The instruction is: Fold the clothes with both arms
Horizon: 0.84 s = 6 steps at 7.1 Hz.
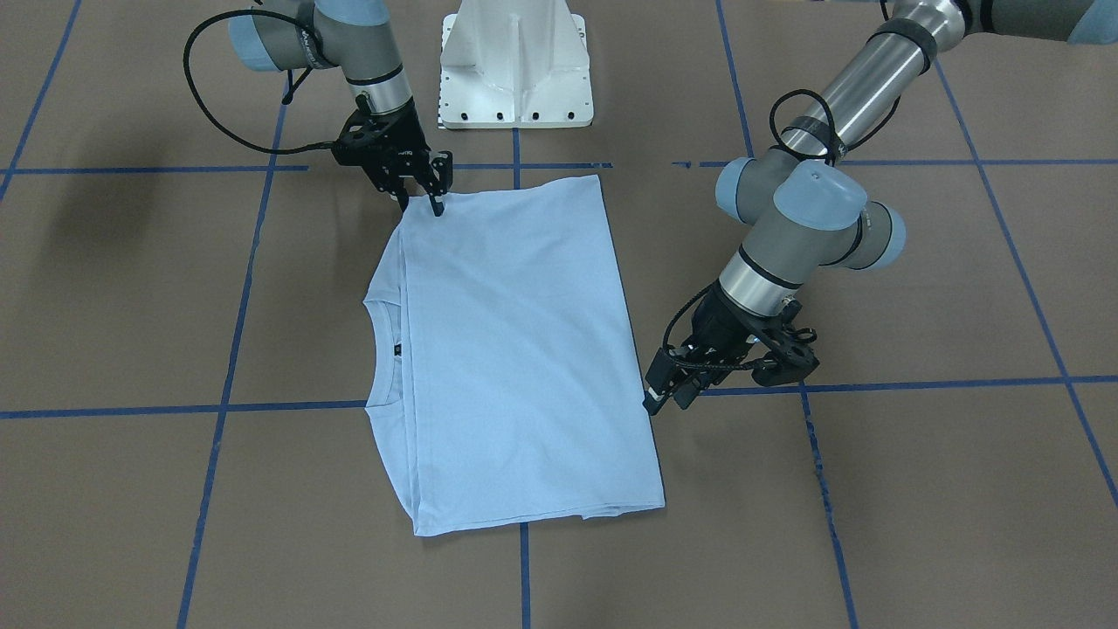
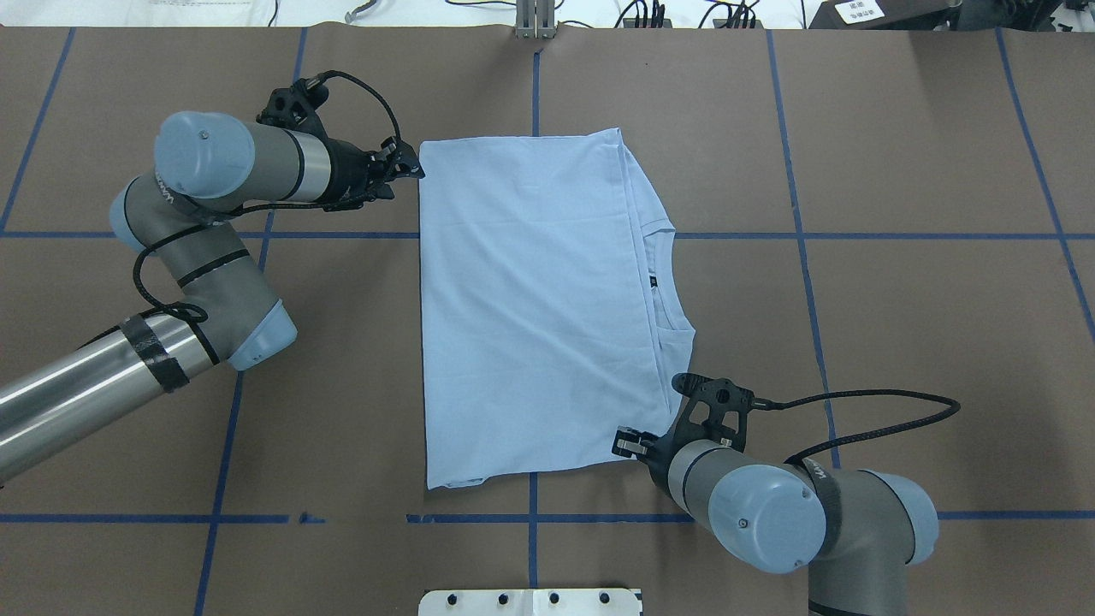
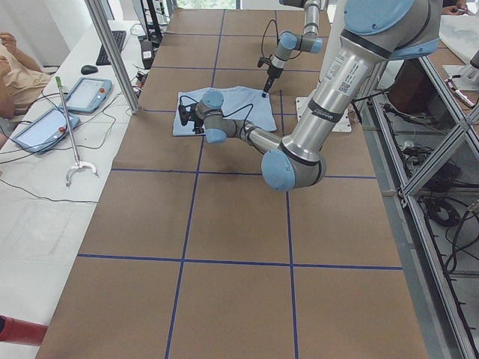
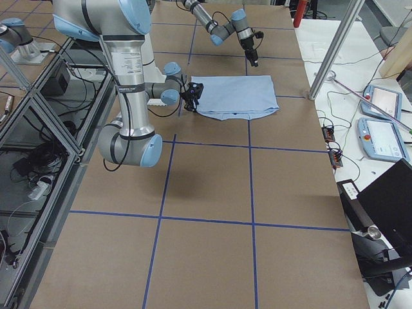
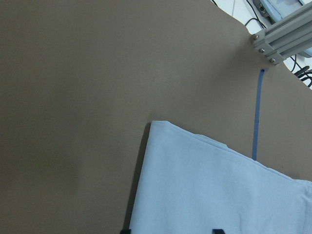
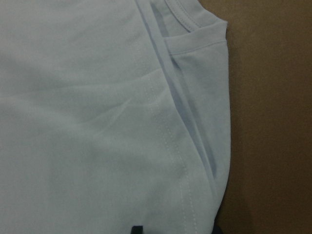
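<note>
The folded shirt [image 1: 515, 349] lies flat on the table [image 1: 873, 489]. The left gripper [image 1: 666, 400] has its fingers spread wide, with the shirt's side edge just inside one finger. The right gripper [image 1: 422, 205] is also spread and straddles the opposite corner's edge. Bare table lies outward of both.

Nothing can be read with certainty. Dark lettering runs along the tube of the left arm [image 3: 340, 71] and of the right arm [image 4: 132, 63] — too small to spell out. The T-shirt [image 1: 515, 349] has a dark neck label [image 1: 397, 349] with a white speck, illegible. The white sticker [image 2: 860, 10] beyond the table's far right corner is blurred.
</note>
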### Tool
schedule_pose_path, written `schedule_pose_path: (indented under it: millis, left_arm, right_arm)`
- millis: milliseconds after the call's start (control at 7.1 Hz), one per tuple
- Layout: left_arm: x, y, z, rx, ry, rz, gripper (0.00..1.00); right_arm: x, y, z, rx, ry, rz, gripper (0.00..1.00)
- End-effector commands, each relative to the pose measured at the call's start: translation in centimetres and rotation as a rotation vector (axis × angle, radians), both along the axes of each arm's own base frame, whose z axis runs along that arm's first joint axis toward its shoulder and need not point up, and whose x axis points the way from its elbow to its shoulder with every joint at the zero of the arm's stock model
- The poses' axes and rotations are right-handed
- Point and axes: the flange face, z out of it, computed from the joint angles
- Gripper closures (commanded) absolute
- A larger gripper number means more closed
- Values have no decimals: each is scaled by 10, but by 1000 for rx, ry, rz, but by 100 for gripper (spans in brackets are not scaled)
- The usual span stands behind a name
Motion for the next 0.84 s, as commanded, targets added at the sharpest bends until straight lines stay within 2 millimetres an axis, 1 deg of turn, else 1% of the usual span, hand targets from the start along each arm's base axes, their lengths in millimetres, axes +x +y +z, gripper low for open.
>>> schedule_pose_path:
  millis: [0,141,282,422,563,704]
  left_arm:
    - [0,1,1,-3,-1,0,37]
    - [0,1,1,-1,-1,1,37]
    - [0,0,0,-2,0,0,37]
    - [0,1,1,-3,-1,0,37]
    - [0,1,0,-1,1,0,37]
    - [-6,7,-17,-2,41,-3,37]
  right_arm:
    - [2,-2,-3,1,-5,5,100]
    - [9,-5,-10,1,-9,11,100]
    - [10,-3,-9,-5,30,10,100]
    - [10,-3,-9,-5,33,10,100]
    - [11,-3,-12,-5,25,11,100]
    - [16,-3,-24,-6,0,18,100]
